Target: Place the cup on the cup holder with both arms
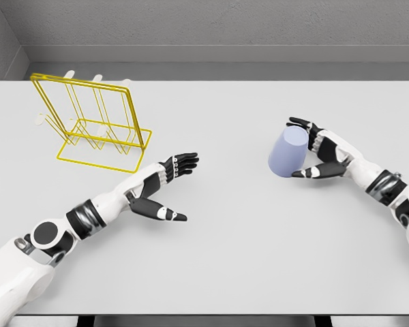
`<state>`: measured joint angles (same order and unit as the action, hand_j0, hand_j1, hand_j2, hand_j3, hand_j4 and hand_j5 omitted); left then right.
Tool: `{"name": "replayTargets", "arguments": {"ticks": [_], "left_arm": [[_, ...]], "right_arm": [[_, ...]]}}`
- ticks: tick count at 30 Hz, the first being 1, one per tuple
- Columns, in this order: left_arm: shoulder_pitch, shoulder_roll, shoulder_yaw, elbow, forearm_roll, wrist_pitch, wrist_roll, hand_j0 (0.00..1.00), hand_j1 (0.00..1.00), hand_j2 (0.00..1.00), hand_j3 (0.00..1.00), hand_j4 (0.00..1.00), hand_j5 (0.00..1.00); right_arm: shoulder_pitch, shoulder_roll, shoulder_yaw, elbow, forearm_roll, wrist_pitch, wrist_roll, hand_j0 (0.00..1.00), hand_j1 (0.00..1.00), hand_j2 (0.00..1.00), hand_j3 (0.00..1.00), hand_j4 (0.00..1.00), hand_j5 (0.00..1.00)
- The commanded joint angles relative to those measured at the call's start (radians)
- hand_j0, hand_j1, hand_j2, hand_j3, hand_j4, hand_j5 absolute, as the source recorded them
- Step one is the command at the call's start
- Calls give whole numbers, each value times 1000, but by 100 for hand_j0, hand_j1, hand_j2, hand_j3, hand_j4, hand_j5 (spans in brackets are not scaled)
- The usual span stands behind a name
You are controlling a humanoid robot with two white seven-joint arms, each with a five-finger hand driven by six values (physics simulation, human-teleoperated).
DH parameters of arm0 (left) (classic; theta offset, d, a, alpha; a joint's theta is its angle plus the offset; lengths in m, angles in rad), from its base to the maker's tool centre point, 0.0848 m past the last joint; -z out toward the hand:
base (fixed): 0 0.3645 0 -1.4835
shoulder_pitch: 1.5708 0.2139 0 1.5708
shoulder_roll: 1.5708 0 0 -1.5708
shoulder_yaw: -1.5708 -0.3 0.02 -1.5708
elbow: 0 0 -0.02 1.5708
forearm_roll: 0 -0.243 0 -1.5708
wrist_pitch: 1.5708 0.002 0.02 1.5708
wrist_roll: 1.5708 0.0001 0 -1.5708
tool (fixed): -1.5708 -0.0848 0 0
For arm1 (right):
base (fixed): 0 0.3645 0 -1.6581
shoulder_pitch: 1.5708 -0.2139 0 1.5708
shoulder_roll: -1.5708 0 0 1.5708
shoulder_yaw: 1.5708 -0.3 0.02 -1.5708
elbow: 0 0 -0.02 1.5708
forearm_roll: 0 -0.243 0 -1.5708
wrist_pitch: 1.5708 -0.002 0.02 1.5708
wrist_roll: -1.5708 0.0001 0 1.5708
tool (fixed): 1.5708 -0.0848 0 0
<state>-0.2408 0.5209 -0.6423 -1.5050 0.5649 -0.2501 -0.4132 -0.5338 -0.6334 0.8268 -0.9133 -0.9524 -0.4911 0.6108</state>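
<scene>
Your right hand is open around the lavender cup, fingers on its far side and thumb on its near side, not yet gripping it as it stands upside down on the white table, right of centre. Your left hand is lying open, fingers stretched out and holding nothing, just beside the yellow wire cup holder standing at the far left.

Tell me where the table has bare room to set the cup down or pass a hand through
Widest bare stretch: the table between the left hand and the lavender cup, down to the near edge. The far strip right of the yellow wire rack is bare too. Crowded: around the rack, and where the right hand is open around the cup.
</scene>
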Motion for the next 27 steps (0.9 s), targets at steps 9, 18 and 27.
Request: {"name": "replayTargets", "arguments": {"ticks": [9,18,27], "left_arm": [[0,-1,1,0,4,-1,1,100,100,100,100,100,100],[0,1,1,0,6,-1,1,100,100,100,100,100,100],[0,1,1,0,4,-3,1,100,100,100,100,100,100]], "right_arm": [[-2,15,-2,-1,7,2,0,100,100,100,100,100,100],[-3,23,-2,-1,18,5,0,99,99,99,99,99,99],[-6,35,-2,1,30,23,0,82,82,82,82,82,82]]}}
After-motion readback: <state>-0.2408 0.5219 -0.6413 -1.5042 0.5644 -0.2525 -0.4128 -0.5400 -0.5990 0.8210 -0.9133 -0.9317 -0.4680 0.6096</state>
